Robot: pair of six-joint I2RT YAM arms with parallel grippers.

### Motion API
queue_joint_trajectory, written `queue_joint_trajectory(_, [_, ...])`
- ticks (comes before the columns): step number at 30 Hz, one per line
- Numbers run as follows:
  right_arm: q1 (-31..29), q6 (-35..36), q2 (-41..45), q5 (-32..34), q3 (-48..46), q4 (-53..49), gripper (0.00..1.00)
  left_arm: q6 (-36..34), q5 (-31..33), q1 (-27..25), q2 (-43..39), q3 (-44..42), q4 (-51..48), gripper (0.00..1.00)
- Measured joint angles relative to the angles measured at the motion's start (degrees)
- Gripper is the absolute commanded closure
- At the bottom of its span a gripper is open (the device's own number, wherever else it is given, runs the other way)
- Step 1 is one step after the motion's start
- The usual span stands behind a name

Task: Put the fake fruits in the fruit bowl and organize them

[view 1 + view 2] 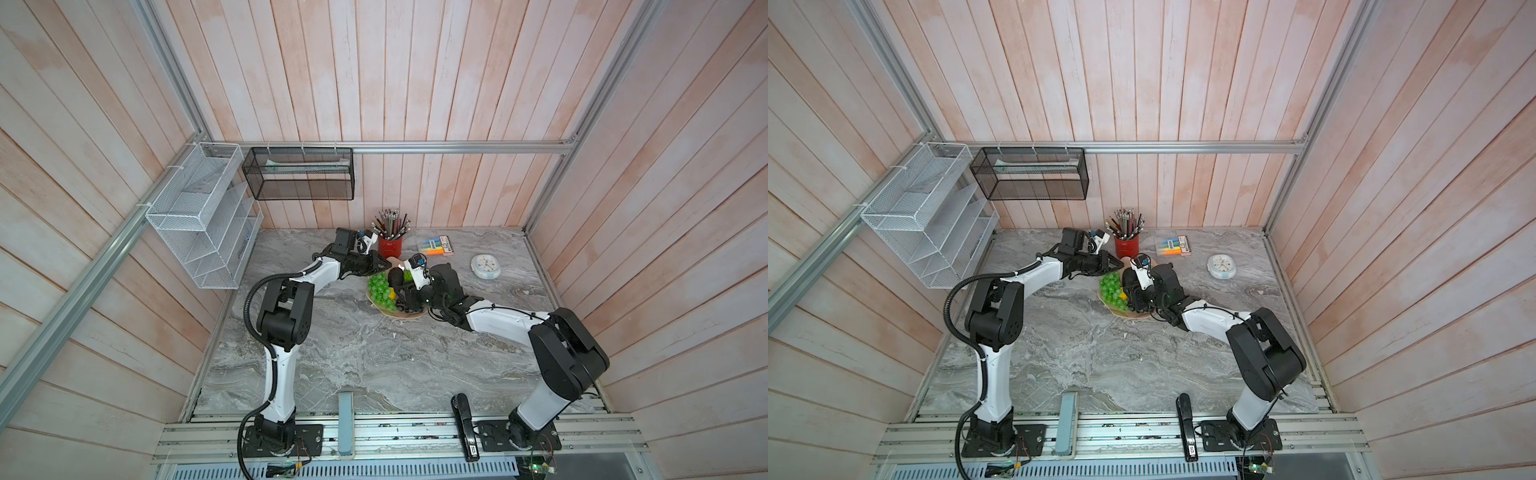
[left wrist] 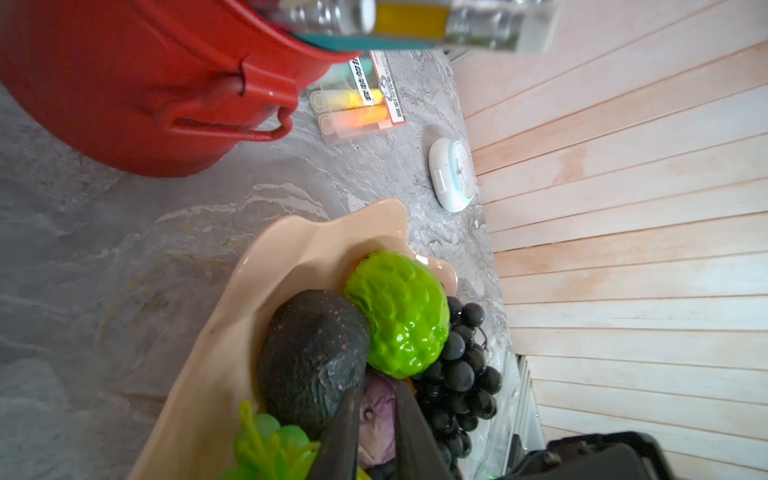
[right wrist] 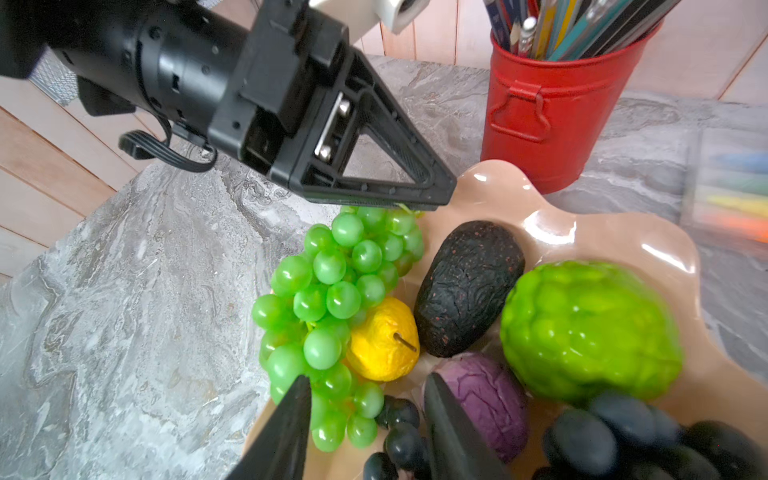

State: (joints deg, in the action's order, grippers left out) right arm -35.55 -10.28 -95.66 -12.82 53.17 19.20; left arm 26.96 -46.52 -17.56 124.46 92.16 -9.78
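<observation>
Pale wood slats (image 1: 415,83) wall three sides, with a grey marbled tabletop (image 1: 353,357) below. A white wire rack (image 1: 199,216) and a black mesh basket (image 1: 299,174) hang on the rails.

The pink bowl (image 3: 602,232) sits toward the back, near the red pencil cup (image 1: 390,246). It holds all six fruits:
- green grapes (image 3: 332,291), at the rim
- dark grapes (image 3: 602,440)
- bumpy green ball (image 3: 590,328)
- avocado (image 3: 469,286)
- purple ball (image 3: 490,399)
- yellow fruit (image 3: 382,345)

Left gripper (image 2: 376,395) is over the bowl, jaws slightly apart, empty. Right gripper (image 3: 369,378) has its jaws half spread, straddling a few dark grapes with a gap showing on one side.
</observation>
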Motion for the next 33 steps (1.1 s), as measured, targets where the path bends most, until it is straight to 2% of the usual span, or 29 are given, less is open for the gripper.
queue_joint_trajectory(9, [0.0,0.1,3.8,2.1,-1.1,-3.2,0.53,0.2,0.9,0.7,0.1,0.2,0.3,0.46])
queue_joint_trajectory(15, [0.0,0.0,6.2,3.0,-2.6,-3.6,0.53,-1.1,4.8,1.5,-3.1,0.2,-2.7,0.37])
queue_joint_trajectory(17, [0.0,0.0,6.6,3.0,-3.1,-3.7,0.53,-1.6,6.2,1.7,-5.3,-0.3,-3.5,0.37])
queue_joint_trajectory(21, [0.0,0.0,7.1,3.2,-3.8,-4.1,0.53,-1.8,10.2,1.7,-10.7,-3.5,-4.2,0.45])
queue_joint_trajectory(25, [0.0,0.0,10.5,4.4,-5.8,-4.1,0.52,-0.8,15.5,1.7,-15.1,-8.5,-4.4,0.73])
queue_joint_trajectory(26, [0.0,0.0,11.9,4.8,-6.7,-3.9,0.52,-0.6,16.5,1.6,-15.9,-10.1,-4.3,0.76])
queue_joint_trajectory(33, [0.0,-0.3,14.8,5.9,-9.6,-2.9,0.52,-0.2,21.5,-1.3,-17.2,-16.5,-5.0,0.78])
